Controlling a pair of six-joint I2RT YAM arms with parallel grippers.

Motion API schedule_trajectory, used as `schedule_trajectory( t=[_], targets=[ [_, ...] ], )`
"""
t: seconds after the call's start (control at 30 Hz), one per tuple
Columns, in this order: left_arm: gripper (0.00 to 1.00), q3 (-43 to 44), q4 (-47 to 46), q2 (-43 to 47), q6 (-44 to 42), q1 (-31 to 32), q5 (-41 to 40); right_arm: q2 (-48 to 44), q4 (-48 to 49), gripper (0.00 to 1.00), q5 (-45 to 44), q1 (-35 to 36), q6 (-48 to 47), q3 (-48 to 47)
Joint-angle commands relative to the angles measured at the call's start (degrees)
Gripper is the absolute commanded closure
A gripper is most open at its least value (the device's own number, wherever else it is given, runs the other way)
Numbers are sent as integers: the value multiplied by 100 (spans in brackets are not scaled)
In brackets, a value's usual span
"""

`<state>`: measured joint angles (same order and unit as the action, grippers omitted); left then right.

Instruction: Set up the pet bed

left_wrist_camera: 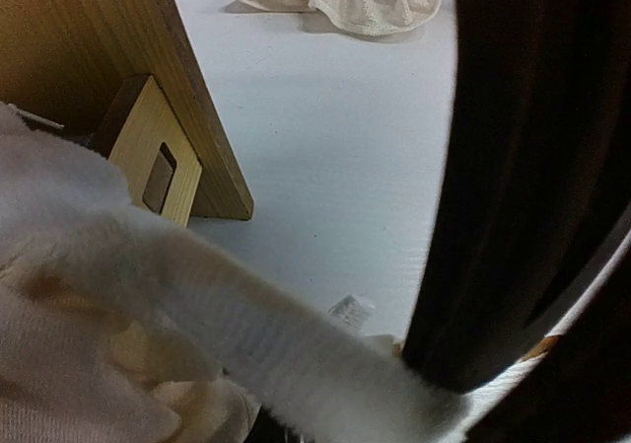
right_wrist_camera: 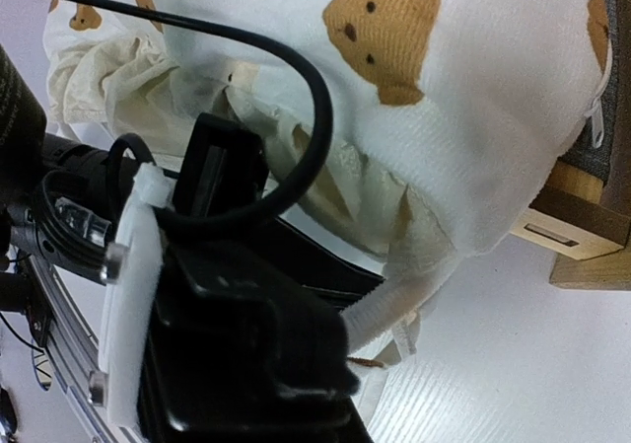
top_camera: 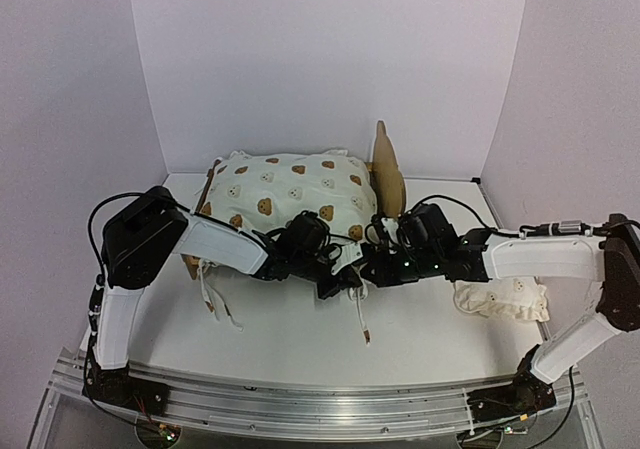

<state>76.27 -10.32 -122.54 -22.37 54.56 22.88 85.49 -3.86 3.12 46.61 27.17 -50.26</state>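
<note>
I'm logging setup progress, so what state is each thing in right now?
pet bed: standing on the table, base covered by the cushion, headboard sticking up.
bear-print cushion: lying on the bed, loose ties trailing onto the table.
ruffled pillow: on the table, apart from the bed.
left hand: at the cushion's near edge; shut.
right hand: beside the left hand; open or shut unclear.

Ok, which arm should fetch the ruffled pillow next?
Right, I'd say. The pillow lies on the table close beside the right arm; the left gripper is at the front edge of the cushion and would have to reach across.
</note>
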Motion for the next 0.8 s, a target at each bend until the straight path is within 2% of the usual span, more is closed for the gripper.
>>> schedule_trajectory(
  t=[0.0, 0.23, 0.37, 0.4, 0.5, 0.57, 0.67, 0.77],
  targets=[
    [100, 314, -413, -154, -504, 43, 245, -78, -56, 87, 5, -28, 147, -105],
    [100, 154, -999, -249, -264, 62, 551, -590, -765, 68, -294, -158, 216, 29],
    [100, 125, -1126, -285, -278, 64, 524, -864, -847, 61, 279, -530, 357, 212],
    [100, 125, -1153, -295, -269, 64, 510, -908, -871, 60, 374, -630, 385, 253],
    [100, 125, -1198, -309, -268, 72, 513, -971, -847, 72, 433, -965, 562, 539],
    [100, 124, -1196, -316, -260, 72, 511, -865, -646, 75, 637, -1071, 566, 632],
    [100, 134, -1156, -315, -270, 73, 489, -560, -100, 67, 1323, -1080, 482, 584],
    [100, 139, -1148, -308, -272, 73, 483, -290, 76, 62, 1541, -1083, 394, 485]
  ],
)
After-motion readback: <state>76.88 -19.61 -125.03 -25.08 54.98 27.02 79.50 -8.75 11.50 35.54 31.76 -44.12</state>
